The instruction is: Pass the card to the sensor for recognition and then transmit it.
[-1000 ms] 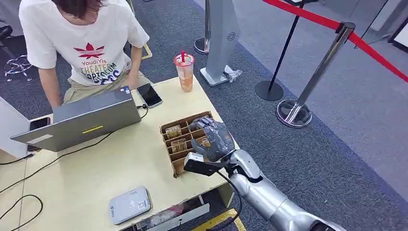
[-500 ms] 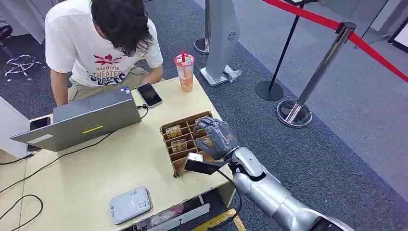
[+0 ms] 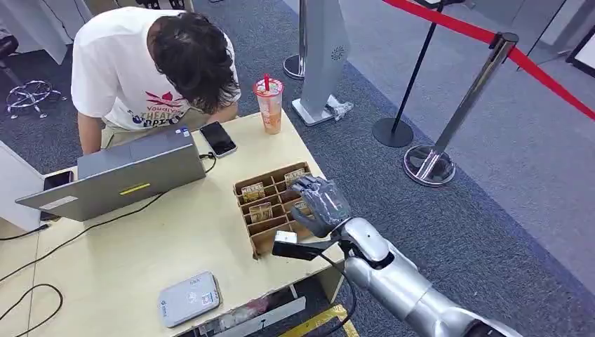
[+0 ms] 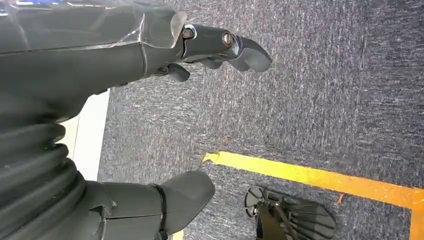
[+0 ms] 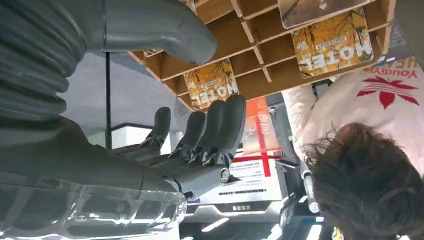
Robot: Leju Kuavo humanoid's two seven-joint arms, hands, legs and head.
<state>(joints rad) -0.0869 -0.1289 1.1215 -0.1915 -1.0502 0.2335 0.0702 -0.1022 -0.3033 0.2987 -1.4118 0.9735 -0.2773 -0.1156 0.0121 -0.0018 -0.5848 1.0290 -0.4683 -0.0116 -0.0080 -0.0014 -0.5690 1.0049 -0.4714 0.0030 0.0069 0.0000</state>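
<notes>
Head view: I see my right hand [image 3: 319, 203] poised over the near right corner of the cardboard card rack [image 3: 261, 195] on the table [image 3: 154, 242], fingers apart and holding nothing. Several cards [image 3: 260, 210] stand in the rack's slots. The grey sensor pad [image 3: 189, 298] lies near the table's front edge, well apart from the rack. A person [image 3: 158, 67] leans over behind the laptop [image 3: 119, 175], with a phone [image 3: 217, 138] and a drink cup [image 3: 269, 104] beside it.

Left wrist view: my left hand [image 4: 150, 55] hangs over grey carpet [image 4: 325, 90], fingers loosely extended, nothing in them.

Right wrist view: my fingers [image 5: 220, 130] are spread just beside a hotel card [image 5: 211, 83] in the rack, thumb apart, not gripping it.
</notes>
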